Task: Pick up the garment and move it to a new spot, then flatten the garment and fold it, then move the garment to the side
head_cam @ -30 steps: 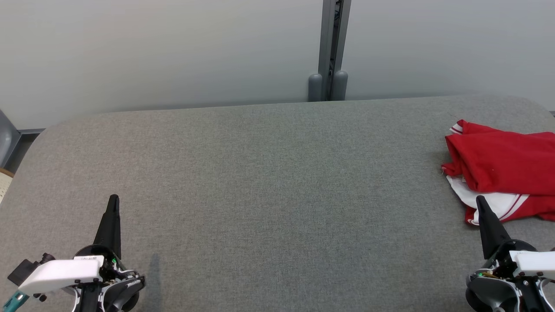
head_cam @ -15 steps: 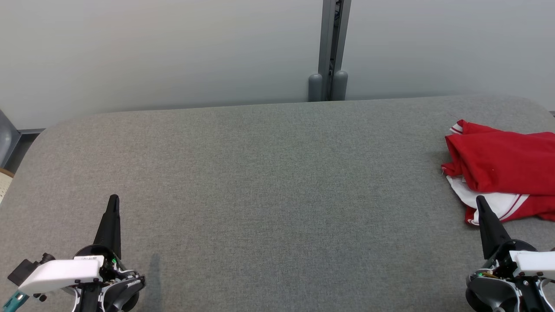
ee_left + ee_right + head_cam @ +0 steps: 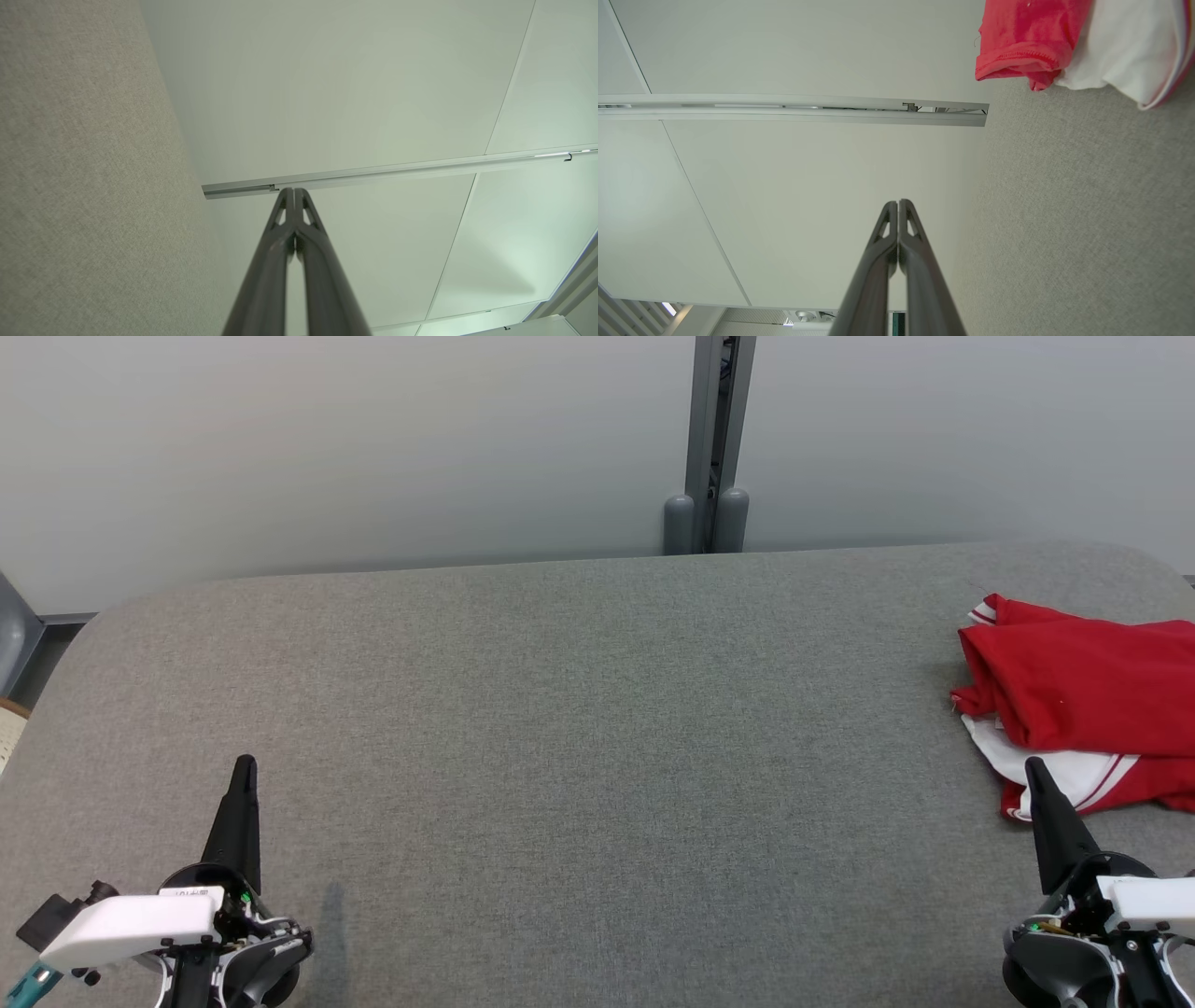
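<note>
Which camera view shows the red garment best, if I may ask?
The head view: much of the garment shows, bunched at the right of the table. The right wrist view catches a red hem and white fold.

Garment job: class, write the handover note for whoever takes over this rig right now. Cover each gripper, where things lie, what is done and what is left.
Left gripper: fingers shut, empty, low at the robot's left over the table.
Right gripper: fingers shut, empty, just short of the garment, not touching it.
Garment: red and white, bunched at the table's right end, partly out of the head view.
Done: no step shows as done; the garment is neither flat nor folded.
Left: pick it up, move it, flatten, fold, set aside.
</note>
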Controlling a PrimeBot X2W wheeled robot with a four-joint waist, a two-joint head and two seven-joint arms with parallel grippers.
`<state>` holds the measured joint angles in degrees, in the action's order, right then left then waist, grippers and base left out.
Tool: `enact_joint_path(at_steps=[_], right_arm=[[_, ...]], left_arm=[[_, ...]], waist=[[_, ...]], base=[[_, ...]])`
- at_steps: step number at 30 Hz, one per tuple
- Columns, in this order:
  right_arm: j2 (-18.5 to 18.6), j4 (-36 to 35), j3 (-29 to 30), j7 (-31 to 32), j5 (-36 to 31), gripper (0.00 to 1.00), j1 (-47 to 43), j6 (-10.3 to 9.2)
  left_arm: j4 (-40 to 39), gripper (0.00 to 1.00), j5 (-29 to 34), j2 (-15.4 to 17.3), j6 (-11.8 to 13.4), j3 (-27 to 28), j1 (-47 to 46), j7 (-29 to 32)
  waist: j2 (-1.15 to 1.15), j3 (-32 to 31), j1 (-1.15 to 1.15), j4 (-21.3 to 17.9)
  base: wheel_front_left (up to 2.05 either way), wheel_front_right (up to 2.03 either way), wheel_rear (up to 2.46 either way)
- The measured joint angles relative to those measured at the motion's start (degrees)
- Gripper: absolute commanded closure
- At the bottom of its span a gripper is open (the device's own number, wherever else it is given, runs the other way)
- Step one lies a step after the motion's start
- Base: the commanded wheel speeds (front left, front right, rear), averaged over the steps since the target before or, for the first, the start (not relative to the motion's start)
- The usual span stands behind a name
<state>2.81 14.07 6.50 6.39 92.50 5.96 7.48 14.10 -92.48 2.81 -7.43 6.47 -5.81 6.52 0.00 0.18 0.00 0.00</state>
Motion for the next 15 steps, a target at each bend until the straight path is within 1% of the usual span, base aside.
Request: enact_joint_path(at_steps=[15], right_arm=[[0.0,0.0,0.0,0.1,0.0,1.00,0.0,0.00]], left_arm=[[0.0,1.00,0.0,0.0,0.0,0.0,0.0,0.0]], waist=[[0.00,0.0,0.00,0.0]], base=[[0.00,0.00,0.00]])
